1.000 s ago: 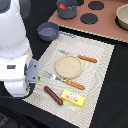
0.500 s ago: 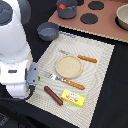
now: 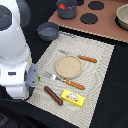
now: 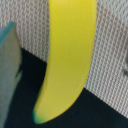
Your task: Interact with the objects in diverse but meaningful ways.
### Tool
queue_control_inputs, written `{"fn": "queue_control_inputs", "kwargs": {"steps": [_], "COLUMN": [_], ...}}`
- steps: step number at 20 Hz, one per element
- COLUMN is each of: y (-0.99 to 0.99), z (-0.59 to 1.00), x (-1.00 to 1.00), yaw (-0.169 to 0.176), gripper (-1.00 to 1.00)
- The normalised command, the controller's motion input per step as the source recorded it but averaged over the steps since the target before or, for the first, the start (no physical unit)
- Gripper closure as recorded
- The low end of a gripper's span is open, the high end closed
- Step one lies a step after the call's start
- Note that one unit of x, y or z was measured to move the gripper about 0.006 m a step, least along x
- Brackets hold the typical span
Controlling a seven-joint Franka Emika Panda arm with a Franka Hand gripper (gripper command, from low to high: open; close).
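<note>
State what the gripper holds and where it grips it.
It holds nothing: the wrist view shows the banana lying close below on the mat.

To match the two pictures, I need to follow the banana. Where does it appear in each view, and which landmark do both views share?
Exterior view: the banana is almost wholly hidden behind the arm; only a yellow-green sliver, probably it, shows at the mat's edge on the exterior view's left.
Wrist view: the banana fills the middle, its tip over the dark table.
Shared landmark: the striped mat.
</note>
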Motion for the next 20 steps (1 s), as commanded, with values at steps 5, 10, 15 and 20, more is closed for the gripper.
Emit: {"fn": "queue_control_inputs", "kwargs": {"steps": [5, 10, 15, 20], "y": [-0.07, -0.05, 0.12, 0.33], "z": [-0.08, 0.03, 0.93, 0.97], "x": [-0.01, 0.00, 0.00, 0.33], "yaw": [-0.025, -0.027, -0.038, -0.003], "gripper": [1.00, 1.00, 1.00, 1.00]}}
